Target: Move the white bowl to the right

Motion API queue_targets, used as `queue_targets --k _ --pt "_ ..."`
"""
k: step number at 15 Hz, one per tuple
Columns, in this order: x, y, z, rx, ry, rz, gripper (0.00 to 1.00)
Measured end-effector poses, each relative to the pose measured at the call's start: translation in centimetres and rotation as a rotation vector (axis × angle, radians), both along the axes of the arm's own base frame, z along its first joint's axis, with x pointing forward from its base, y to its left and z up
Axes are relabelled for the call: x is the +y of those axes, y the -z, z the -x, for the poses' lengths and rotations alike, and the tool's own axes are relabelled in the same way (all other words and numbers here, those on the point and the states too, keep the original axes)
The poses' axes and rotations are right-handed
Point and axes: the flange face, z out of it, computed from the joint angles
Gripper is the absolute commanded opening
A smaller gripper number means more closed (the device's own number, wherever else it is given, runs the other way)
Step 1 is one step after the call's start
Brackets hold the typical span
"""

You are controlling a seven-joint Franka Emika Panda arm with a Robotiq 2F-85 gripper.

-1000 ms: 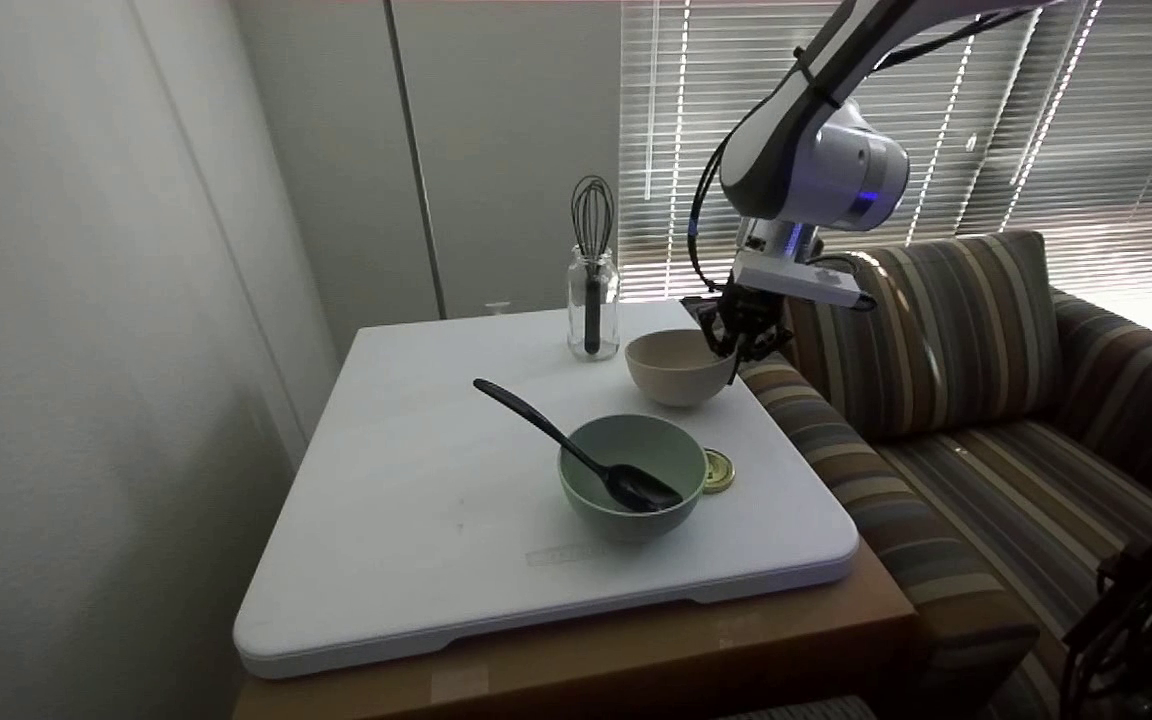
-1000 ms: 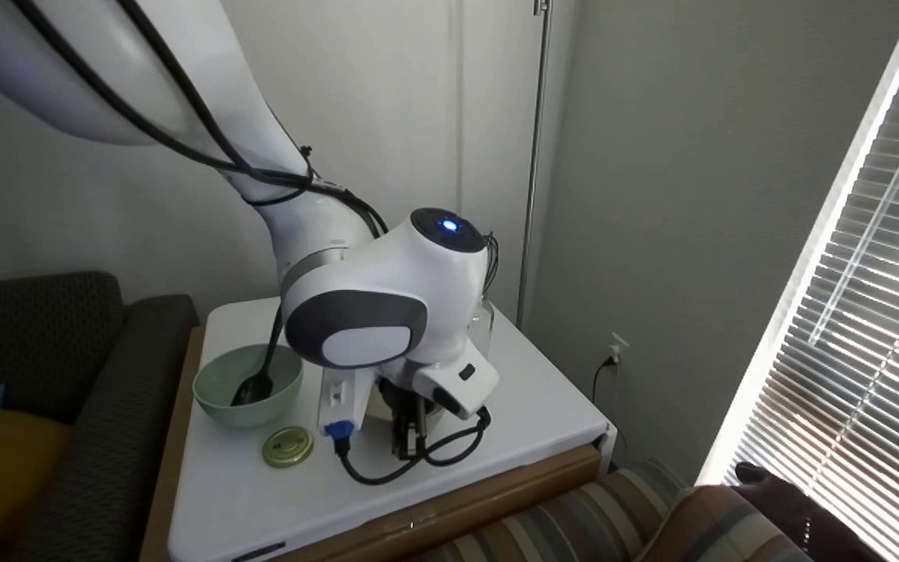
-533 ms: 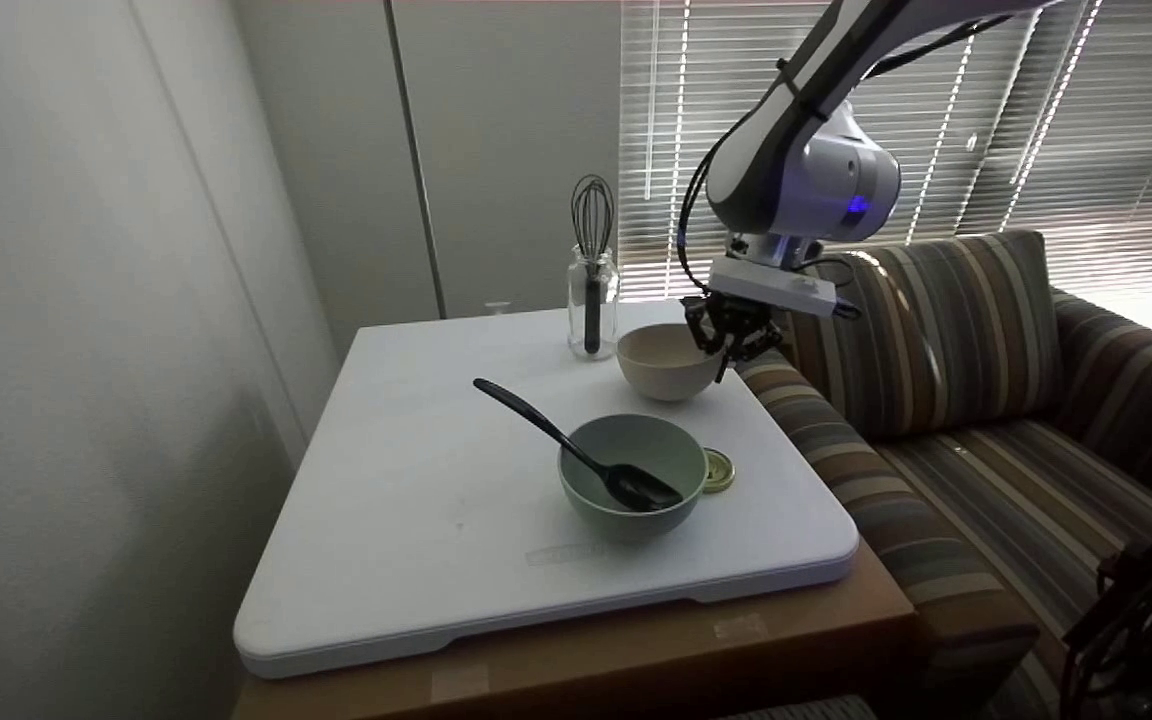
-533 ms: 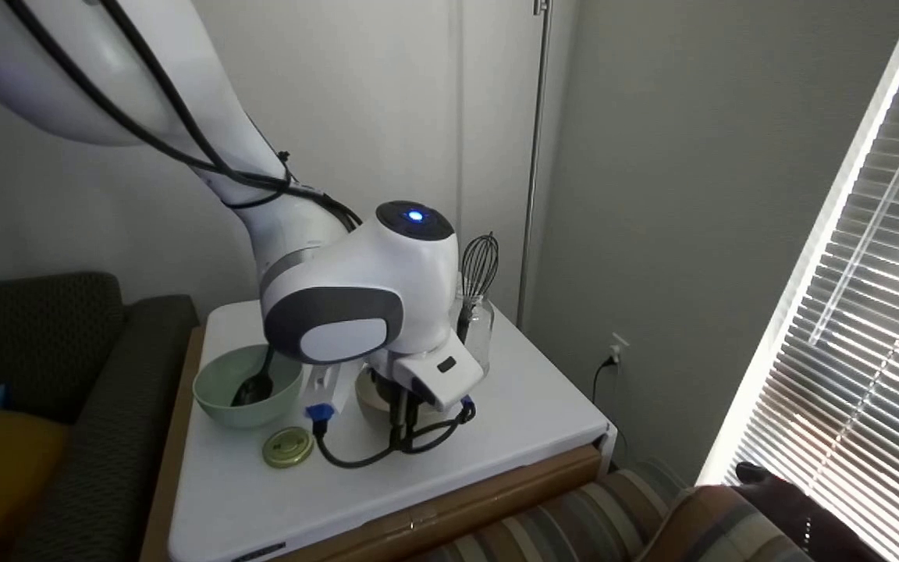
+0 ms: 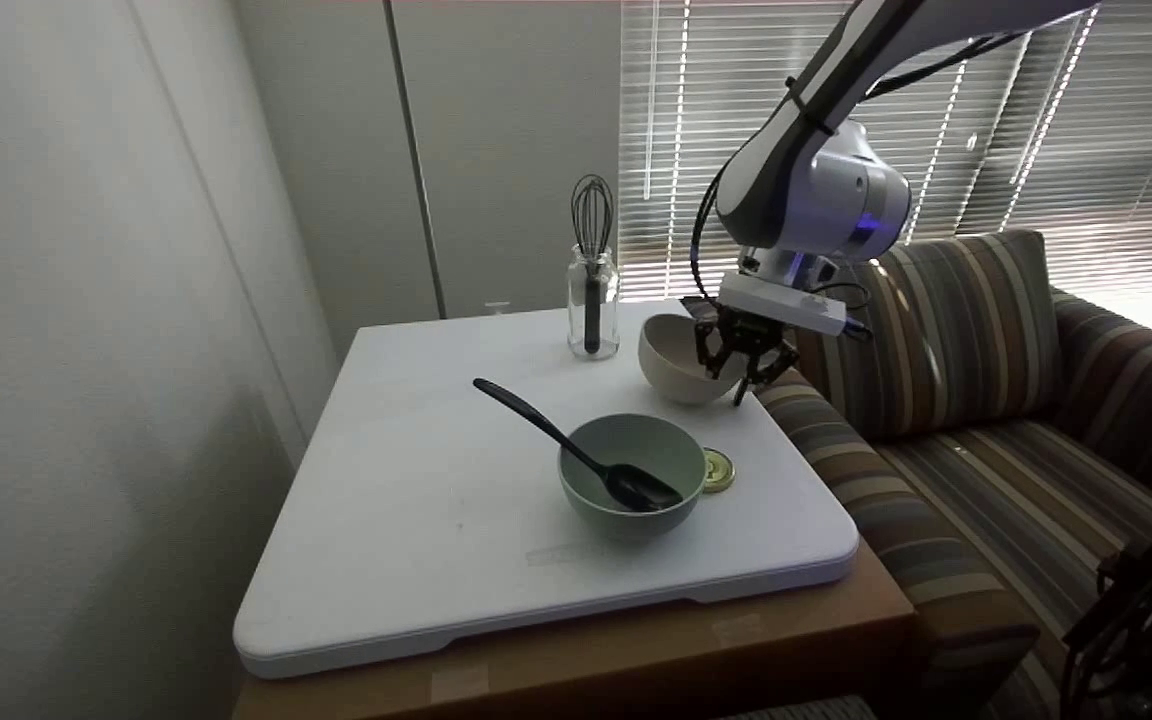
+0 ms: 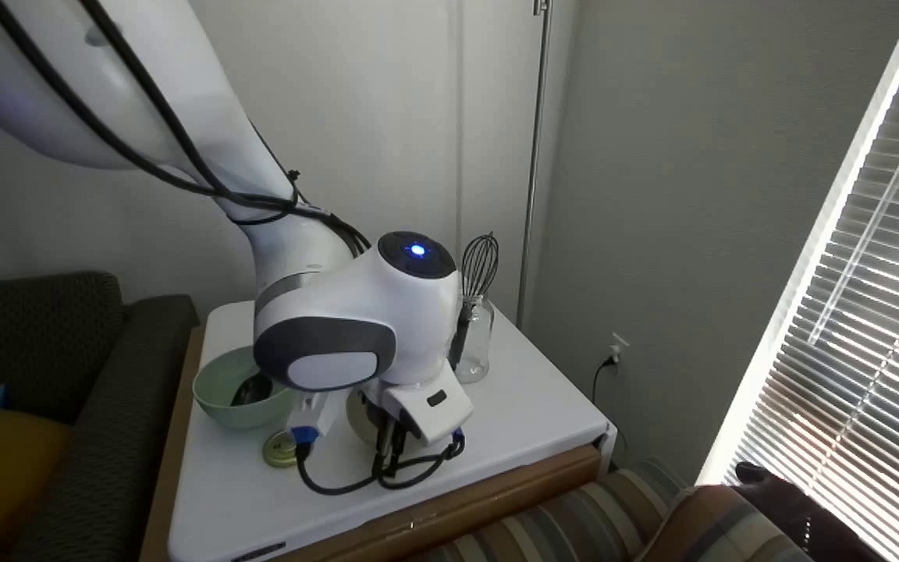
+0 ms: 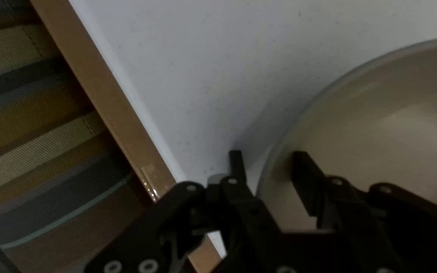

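One pincer straddles the rim of the white bowl.

The white bowl has tilted toward the hand.

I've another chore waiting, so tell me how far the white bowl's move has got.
Done: the gripper is at the white bowl, one finger inside, the other outside.
In hand: the bowl looks tilted toward the gripper; the jaws stand apart, so no firm grip shows.
Left: probably letting go of it so it settles level, then moving the hand away.
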Motion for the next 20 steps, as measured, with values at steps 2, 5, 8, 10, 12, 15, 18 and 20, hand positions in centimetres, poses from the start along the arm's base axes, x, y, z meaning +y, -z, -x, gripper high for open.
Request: queue_targets --k 2,5,8,10,12,15,18,20 --pt "0.3 0.0 0.0 -0.001 -0.005 0.001 0.83" --pt "1.2 0.0 -0.1 0.002 -0.029 0.009 0.99" --pt "2.2 -0.5 -0.4 -0.002 -0.064 0.022 1.0" --pt "2.8 -1.7 -0.6 -0.003 -0.092 0.04 1.0" --pt "3.3 -3.7 -0.7 0.009 -0.119 0.069 1.0" --pt "4.3 -7.8 -0.5 0.053 -0.166 0.099 1.0" --pt "5.9 -12.2 -0.1 0.112 -0.225 0.113 1.0" --pt "7.4 -15.3 0.1 0.135 -0.278 0.113 1.0"
